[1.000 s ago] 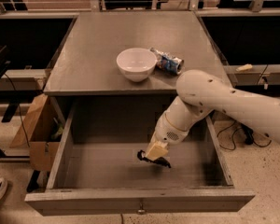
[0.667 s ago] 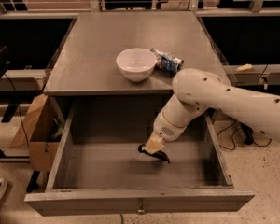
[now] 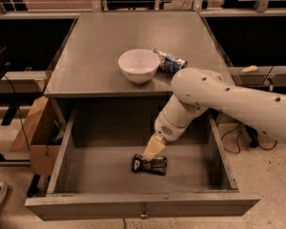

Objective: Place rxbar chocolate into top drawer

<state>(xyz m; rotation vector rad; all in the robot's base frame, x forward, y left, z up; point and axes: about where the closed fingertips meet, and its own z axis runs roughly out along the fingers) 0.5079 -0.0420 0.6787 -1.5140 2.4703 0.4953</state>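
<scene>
Dark rxbar chocolate [image 3: 150,164] is seen on top drawer [image 3: 86,203] floor, gripper [image 3: 153,154] at its twelve o'clock; grip cannot be told. Release is judged next.

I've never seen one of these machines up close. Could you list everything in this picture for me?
table: one, grey, centre
top drawer: one, grey, pulled open below the table
rxbar chocolate: one, dark with a pale patch, inside the drawer near its middle
bowl: one, white, near the table's front edge
can: one, shiny blue and silver, just right of the bowl
cardboard box: one, brown, on the floor left of the drawer
arm: one, white, reaching in from the right
gripper: one, beige, down in the drawer right over the bar
</scene>
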